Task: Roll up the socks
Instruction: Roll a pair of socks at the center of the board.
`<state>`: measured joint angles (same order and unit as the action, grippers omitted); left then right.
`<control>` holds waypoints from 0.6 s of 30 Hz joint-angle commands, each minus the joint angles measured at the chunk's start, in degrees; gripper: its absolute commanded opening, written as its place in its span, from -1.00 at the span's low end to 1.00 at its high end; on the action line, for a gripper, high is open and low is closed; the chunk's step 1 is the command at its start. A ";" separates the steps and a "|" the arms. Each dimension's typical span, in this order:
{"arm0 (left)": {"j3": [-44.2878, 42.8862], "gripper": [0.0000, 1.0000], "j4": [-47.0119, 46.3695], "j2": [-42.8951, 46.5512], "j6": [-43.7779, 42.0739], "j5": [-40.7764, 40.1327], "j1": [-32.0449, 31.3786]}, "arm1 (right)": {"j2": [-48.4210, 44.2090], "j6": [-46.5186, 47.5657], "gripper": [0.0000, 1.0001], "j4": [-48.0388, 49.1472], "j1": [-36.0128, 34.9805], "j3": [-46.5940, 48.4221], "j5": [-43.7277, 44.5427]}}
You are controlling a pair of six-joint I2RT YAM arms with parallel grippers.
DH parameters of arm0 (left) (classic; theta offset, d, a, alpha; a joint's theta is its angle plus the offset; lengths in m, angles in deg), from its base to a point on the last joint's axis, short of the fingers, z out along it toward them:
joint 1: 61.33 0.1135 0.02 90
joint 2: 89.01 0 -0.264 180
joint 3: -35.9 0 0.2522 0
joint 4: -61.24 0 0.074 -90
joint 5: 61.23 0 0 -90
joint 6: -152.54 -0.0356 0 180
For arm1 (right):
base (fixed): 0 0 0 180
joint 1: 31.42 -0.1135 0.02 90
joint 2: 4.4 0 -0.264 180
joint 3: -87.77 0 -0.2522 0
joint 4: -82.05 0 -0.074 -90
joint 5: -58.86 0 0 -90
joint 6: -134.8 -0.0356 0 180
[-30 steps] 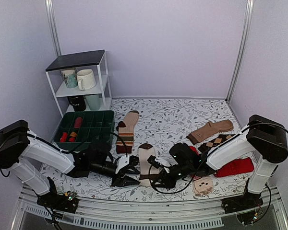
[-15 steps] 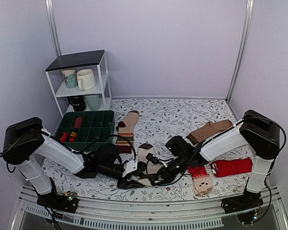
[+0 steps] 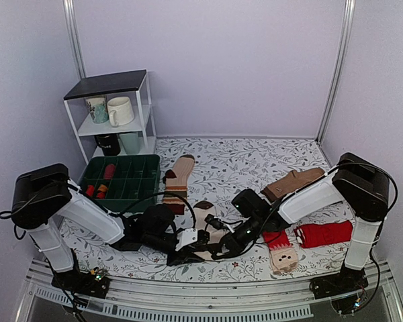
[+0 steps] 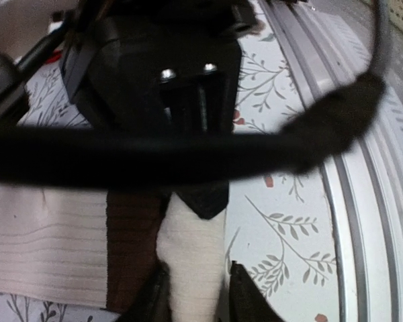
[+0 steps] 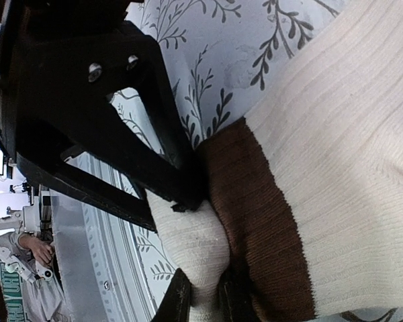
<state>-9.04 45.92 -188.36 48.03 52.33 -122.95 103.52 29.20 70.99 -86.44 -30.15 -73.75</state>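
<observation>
One of the socks [image 3: 202,217] lies at the front middle of the table, cream with a tan-brown toe pointing away. In the left wrist view its cream body [image 4: 47,245] and dark brown band [image 4: 131,248] lie flat, with a cream fold [image 4: 191,255] standing up at the near end. My left gripper [image 4: 196,296] is closing on that fold, a finger on each side. My right gripper [image 5: 203,300] pinches the same bunched cream end [image 5: 195,245] beside the brown band [image 5: 255,221]. From above, both grippers [image 3: 190,249] [image 3: 217,248] meet at the sock's near end.
A tan striped sock [image 3: 178,176] lies beside the green divided tray [image 3: 121,176]. A white shelf with mugs [image 3: 114,111] stands at the back left. To the right lie a brown sock [image 3: 294,182], red socks [image 3: 326,233] and a small patterned sock [image 3: 283,258]. The metal rail [image 4: 373,201] runs close by.
My left arm reached rightward to the sock's near end and its jaws narrowed onto the cream fold. My right arm turned a little, staying pinched on the sock.
</observation>
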 commanded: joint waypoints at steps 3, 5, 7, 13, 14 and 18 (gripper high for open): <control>-1.81 -0.65 1.27 -2.34 0.85 0.73 -1.03 | 4.74 -0.79 -0.91 -10.12 0.26 -2.01 3.99; -2.16 -0.75 1.59 -2.90 1.23 1.08 -1.03 | 4.84 -0.99 -0.90 -9.88 0.18 -2.04 3.86; -2.22 -0.89 1.94 -3.21 1.57 1.52 -1.03 | 4.80 -1.16 -0.89 -9.73 0.21 -2.08 3.98; -1.97 -1.00 5.22 -2.69 4.41 1.50 -0.60 | 1.47 -0.79 -0.59 -7.09 0.27 -2.55 6.72; -1.70 -1.00 5.40 -2.28 5.42 1.88 -0.24 | -0.24 -0.42 -0.53 -6.10 0.33 -2.91 8.04; -0.22 -1.00 6.10 -0.95 10.21 3.53 1.45 | -8.75 0.94 -0.29 2.02 0.28 -6.70 14.23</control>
<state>-10.70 46.95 -189.74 52.86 53.81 -122.65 100.88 28.79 71.67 -86.20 -31.55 -72.44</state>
